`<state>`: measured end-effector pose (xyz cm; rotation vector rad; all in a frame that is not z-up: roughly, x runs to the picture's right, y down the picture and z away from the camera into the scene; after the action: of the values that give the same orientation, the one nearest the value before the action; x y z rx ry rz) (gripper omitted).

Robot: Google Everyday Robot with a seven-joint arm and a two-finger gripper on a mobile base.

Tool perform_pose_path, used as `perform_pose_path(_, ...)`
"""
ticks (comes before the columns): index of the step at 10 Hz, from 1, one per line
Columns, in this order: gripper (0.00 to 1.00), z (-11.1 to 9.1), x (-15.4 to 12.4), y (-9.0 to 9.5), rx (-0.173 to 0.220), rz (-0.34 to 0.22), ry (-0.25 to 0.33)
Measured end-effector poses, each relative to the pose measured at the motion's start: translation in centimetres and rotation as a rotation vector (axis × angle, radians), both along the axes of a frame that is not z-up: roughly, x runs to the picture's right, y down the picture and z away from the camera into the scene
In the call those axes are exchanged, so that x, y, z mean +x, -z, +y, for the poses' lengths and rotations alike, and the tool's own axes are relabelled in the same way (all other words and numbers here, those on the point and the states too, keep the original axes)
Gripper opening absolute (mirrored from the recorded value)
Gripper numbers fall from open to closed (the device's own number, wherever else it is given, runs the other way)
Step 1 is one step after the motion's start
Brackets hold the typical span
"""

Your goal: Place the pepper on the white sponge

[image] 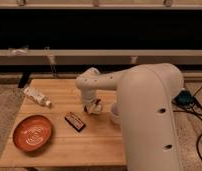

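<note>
My gripper (92,105) hangs low over the middle of the wooden table (54,145), at the end of the white arm that reaches in from the right. A small red spot, which looks like the pepper (97,102), shows right at the gripper. Just beneath it lies a pale patch that appears to be the white sponge (93,110), mostly covered by the gripper. I cannot tell whether the pepper touches the sponge.
A dark red-brown bar (74,121) lies left of the gripper. An orange plate (32,133) sits at the front left, with a white tube (37,97) behind it. A white cup (115,114) stands right of the gripper, partly behind the arm.
</note>
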<state>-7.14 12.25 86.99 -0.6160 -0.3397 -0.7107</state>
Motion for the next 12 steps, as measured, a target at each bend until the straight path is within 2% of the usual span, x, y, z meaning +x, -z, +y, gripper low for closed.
perform_pose_path(8,0.80,0.0,0.5,0.6,0.012,0.013,0.008)
perform_pose_path(12,0.80,-2.1,1.4,1.8,0.041,0.001,0.000)
